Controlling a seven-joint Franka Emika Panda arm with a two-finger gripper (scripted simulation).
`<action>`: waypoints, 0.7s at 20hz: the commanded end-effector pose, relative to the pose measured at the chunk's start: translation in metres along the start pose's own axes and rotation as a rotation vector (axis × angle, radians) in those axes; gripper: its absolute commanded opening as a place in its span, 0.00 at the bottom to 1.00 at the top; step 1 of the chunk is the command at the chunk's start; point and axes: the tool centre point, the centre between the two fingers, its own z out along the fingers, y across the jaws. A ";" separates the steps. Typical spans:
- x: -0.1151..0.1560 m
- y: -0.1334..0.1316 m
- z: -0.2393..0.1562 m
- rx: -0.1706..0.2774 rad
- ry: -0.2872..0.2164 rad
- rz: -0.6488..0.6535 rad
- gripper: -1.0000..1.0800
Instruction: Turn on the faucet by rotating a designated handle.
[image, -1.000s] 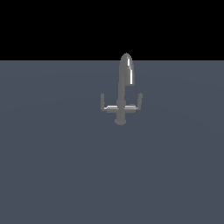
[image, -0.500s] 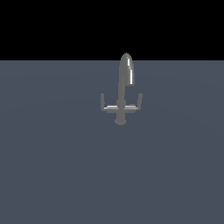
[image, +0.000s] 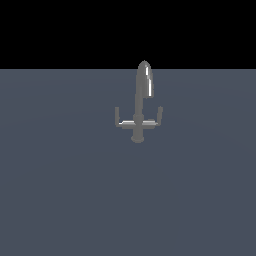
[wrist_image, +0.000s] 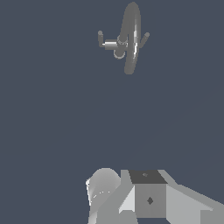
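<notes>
A flat slate-grey floor (image: 60, 200) fills the scene under a black backdrop (image: 128, 30). The faucet (image: 142, 100) stands well apart from the gripper (wrist_image: 148, 197), its handle (image: 120, 119) untouched. Only the gripper's body shows, so its opening cannot be told.

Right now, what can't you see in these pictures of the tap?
- Gripper: the exterior view does not show it at all. The wrist view shows only part of the arm's body at the picture's edge, no fingers, so open or shut cannot be told.
- Tap: too small in both views to show any marking or water.
- Handle: its joint with the crossbar is too tiny to make out.
- Black band above the floor: nothing visible there.
</notes>
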 end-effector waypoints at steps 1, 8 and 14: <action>0.003 0.001 0.001 -0.010 -0.008 -0.026 0.00; 0.016 0.006 0.004 -0.055 -0.049 -0.147 0.00; 0.033 0.012 0.008 -0.107 -0.107 -0.305 0.00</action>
